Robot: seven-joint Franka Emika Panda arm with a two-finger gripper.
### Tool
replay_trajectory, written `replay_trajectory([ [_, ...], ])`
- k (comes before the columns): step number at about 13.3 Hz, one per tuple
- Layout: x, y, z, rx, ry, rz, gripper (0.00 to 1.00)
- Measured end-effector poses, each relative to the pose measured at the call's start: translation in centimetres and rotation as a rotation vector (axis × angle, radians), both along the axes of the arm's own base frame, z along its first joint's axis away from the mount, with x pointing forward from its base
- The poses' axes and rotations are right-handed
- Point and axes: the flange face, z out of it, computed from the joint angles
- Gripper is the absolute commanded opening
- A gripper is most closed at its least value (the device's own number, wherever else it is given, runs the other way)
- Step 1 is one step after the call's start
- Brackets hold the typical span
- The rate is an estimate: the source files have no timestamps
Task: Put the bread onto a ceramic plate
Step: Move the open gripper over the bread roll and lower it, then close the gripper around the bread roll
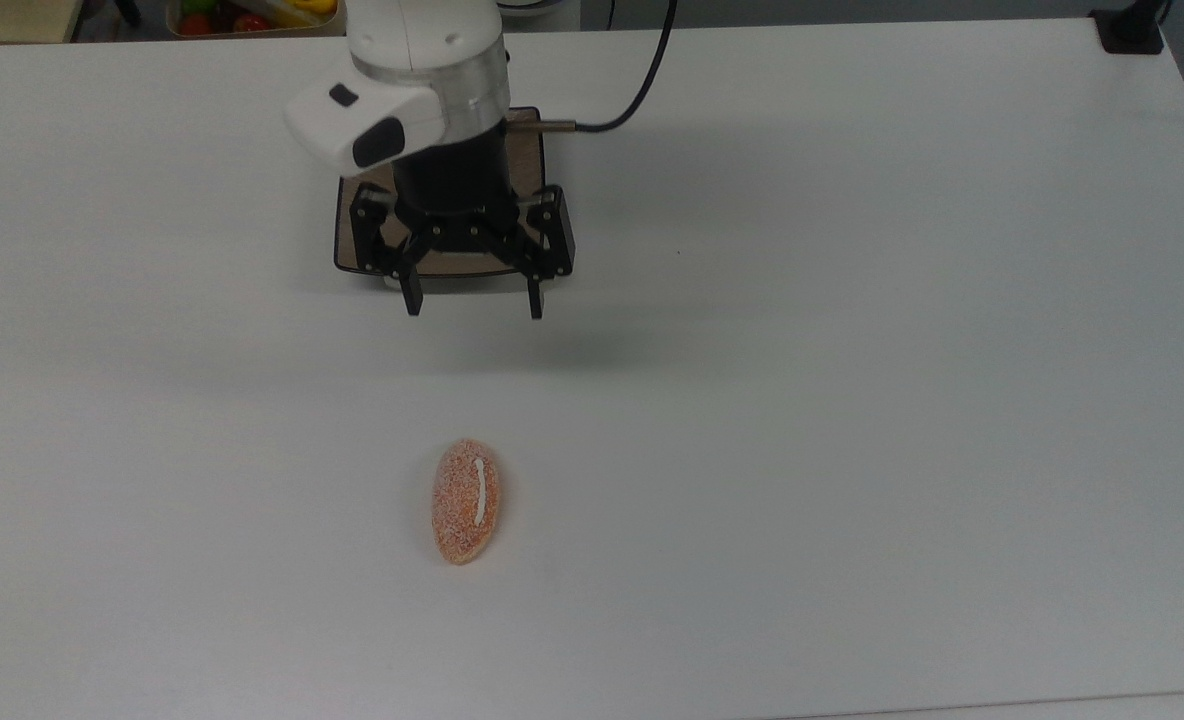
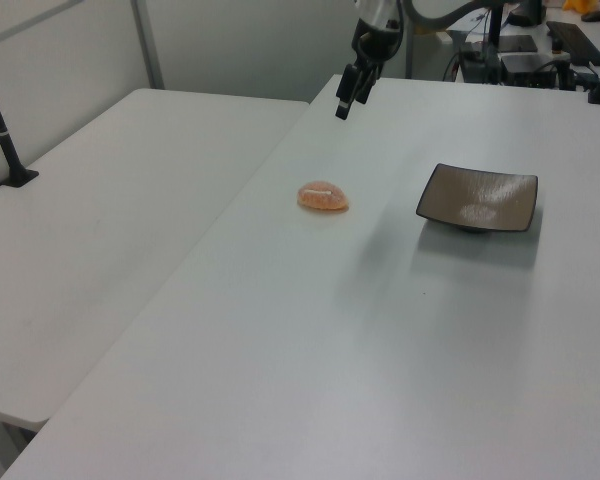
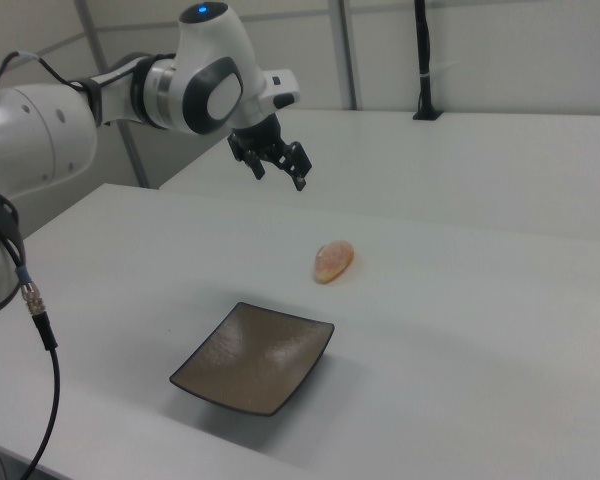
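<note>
Bread [image 1: 467,500] lies flat on white tabletop [image 1: 852,400], long axis running top-to-bottom in the top view, white stripe facing up; nothing touching it. Same loaf in the left view [image 2: 323,196] and the right view [image 3: 333,261], alone on bare surface. Ceramic plate [image 1: 355,235] sits well apart from bread, toward the top view's upper edge, mostly covered there by the arm's wrist; seen whole in the left view [image 2: 478,198] and the right view [image 3: 254,357], nothing in it, corners upturned, glossy w/ light glare. Gripper [image 1: 473,300] hangs in the air above tabletop, between plate and bread in the top view, tips just past plate's near rim; jaws spread wide, nothing between them. In the left view gripper [image 2: 347,92] is up high, above and behind bread; in the right view [image 3: 281,161] likewise raised, fingers angled down toward the right view's right. Black cable [image 1: 642,75] runs off wrist. Gripper shadow falls on tabletop betw. plate and bread.
</note>
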Motion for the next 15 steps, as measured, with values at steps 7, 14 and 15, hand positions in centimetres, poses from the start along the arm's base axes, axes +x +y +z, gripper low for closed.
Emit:
replay_trajectory([
  [7,4.0,0.1,-7.4,-0.005,-0.065,-0.037,1.00],
  [14,6.3,-1.1,-14.5,-0.049,-0.145,-0.044,1.00],
  [15,6.5,-1.2,-15.9,-0.076,-0.150,-0.031,1.00],
])
